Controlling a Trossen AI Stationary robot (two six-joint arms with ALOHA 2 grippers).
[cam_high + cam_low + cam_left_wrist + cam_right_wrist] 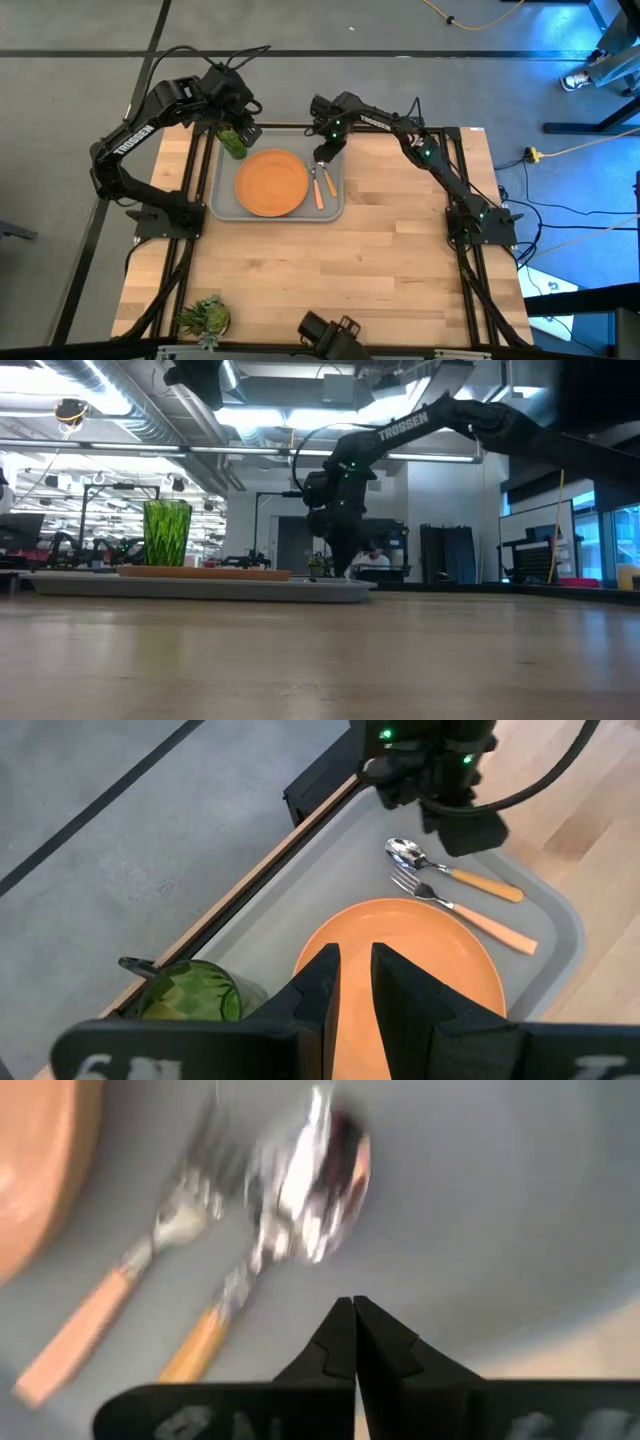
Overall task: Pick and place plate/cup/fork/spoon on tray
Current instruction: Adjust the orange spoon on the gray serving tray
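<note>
The grey tray (pixel 222 195) holds the orange plate (pixel 272 182), with the green ribbed cup (pixel 232 140) standing at its far left corner. The fork (pixel 318 188) and the spoon (pixel 329 182) lie side by side on the tray to the right of the plate, bowl and tines toward the far edge. My left gripper (pixel 355 982) hangs above the tray between cup (pixel 190 995) and plate (pixel 440 945), slightly open and empty. My right gripper (pixel 353 1312) is shut and empty, pointing down just beyond the spoon's bowl (pixel 320 1175), low over the tray (pixel 345 568).
A spiky green plant-like object (pixel 205 317) lies near the table's near left corner. The wooden table (pixel 400 250) spreads to the right of and nearer than the tray. The far edge of the table runs right behind the tray.
</note>
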